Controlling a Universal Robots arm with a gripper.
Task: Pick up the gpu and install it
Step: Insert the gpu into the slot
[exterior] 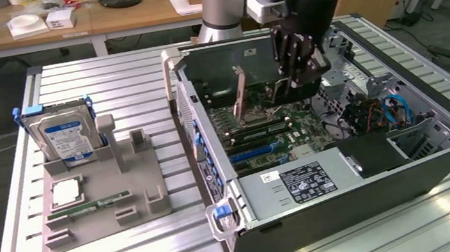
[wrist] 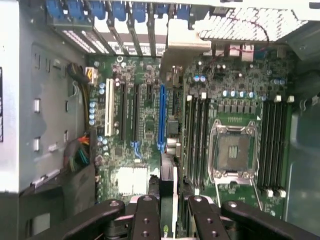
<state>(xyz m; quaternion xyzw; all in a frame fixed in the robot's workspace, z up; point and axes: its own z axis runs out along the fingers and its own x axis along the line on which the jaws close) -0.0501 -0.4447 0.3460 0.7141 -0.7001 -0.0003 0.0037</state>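
Holding gpu (wrist: 168, 182) in hand (exterior: 301, 83) inside open computer case (exterior: 372, 198) on ribbed metal table (exterior: 99, 83); wooden desks (exterior: 134, 16) behind.

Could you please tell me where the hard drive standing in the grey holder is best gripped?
Probably grip the hard drive by its free upper end, from above, pinching label face and back: it stands upright with its base sunk in the grey holder.

No text legible; label (exterior: 66, 139) on hard drive (exterior: 45, 117) and sticker (exterior: 303, 179) on power supply (exterior: 262, 204) too small to read
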